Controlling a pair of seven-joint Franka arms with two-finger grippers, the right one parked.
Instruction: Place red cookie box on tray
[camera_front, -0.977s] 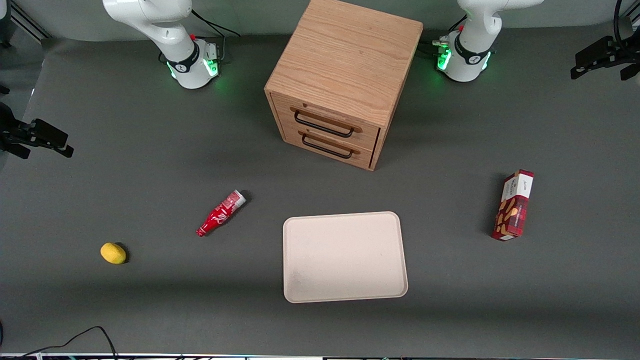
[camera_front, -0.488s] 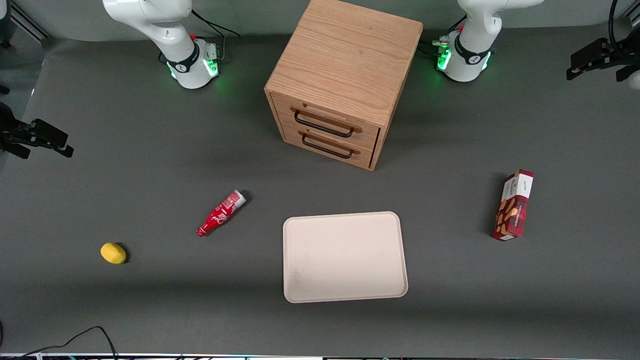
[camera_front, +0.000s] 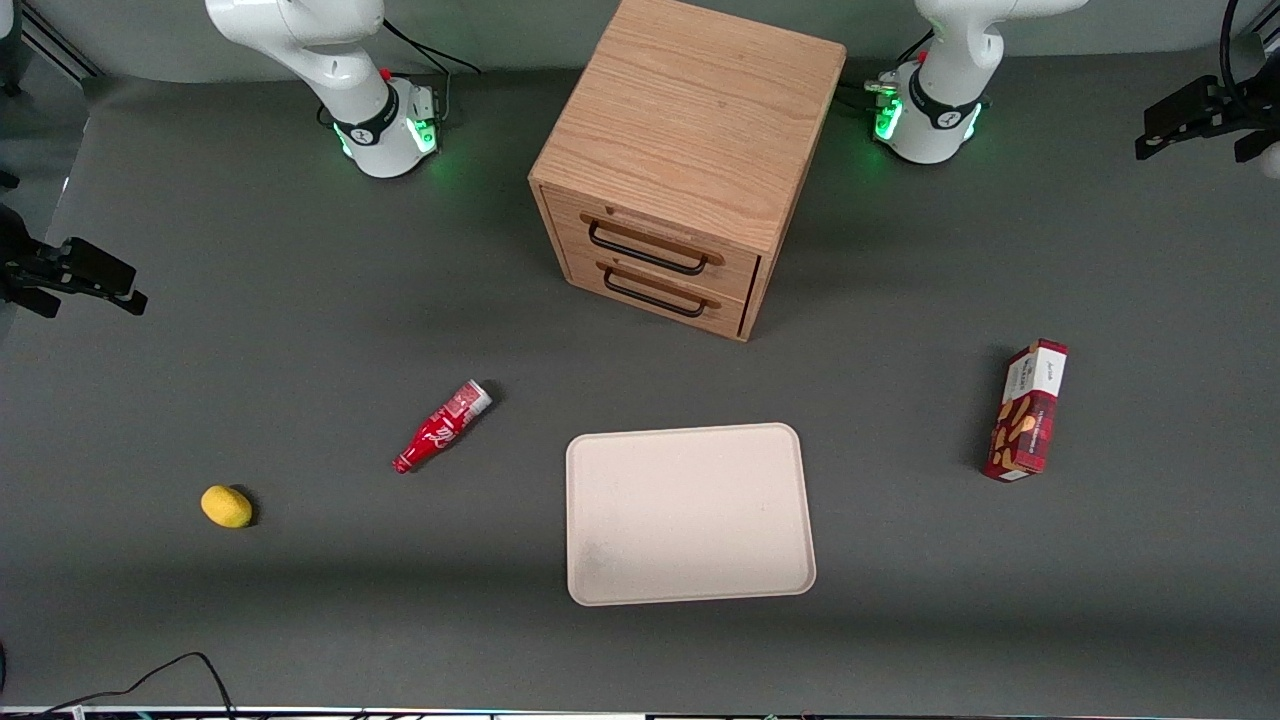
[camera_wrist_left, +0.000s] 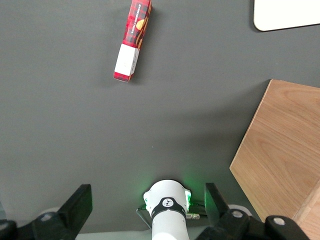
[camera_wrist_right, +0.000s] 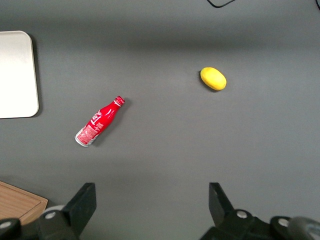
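Observation:
The red cookie box (camera_front: 1027, 410) lies flat on the grey table toward the working arm's end, its white end panel pointing away from the front camera. It also shows in the left wrist view (camera_wrist_left: 132, 40). The cream tray (camera_front: 690, 515) lies bare near the table's middle, nearer the front camera than the cabinet, and its corner shows in the left wrist view (camera_wrist_left: 285, 15). My left gripper (camera_front: 1205, 115) hangs high at the working arm's end, farther from the front camera than the box and well apart from it. It is open and empty (camera_wrist_left: 147, 189).
A wooden two-drawer cabinet (camera_front: 690, 160) stands between the arm bases, drawers shut. A small red bottle (camera_front: 441, 427) lies beside the tray toward the parked arm's end. A yellow lemon (camera_front: 226, 506) lies farther that way. A cable (camera_front: 160, 675) lies at the front edge.
My left gripper has stayed in place. The box, tray and other objects have not moved.

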